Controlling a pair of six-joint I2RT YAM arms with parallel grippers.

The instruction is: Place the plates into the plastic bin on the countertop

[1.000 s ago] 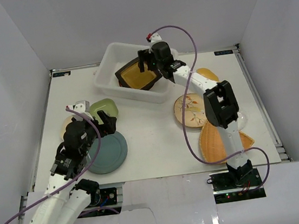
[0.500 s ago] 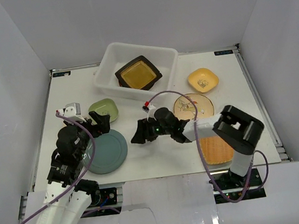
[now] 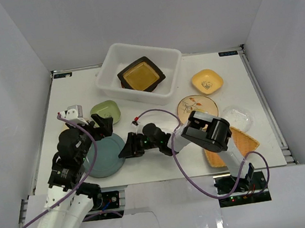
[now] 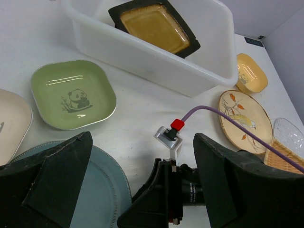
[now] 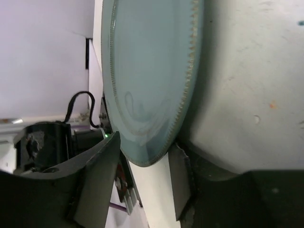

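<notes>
Amber square plate (image 3: 140, 75) now lies in the plastic bin (image 3: 130, 92); my right gripper (image 5: 142, 164) has swung over to the grey-blue round plate (image 5: 152, 71), jaws narrowing astride its rim; I cannot tell if they pinch yet

Grey-blue plate (image 5: 152, 71), beaded rim between fingers of right pincer (image 5: 145, 142) — white countertop (image 5: 251, 85) beneath

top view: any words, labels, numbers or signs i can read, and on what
No readable text in any view.
Left label, a dark strip at the far edge of the countertop: too small to read.
Right label, same edge: too small to read.
Green plate: panda drawing, no words.
</notes>
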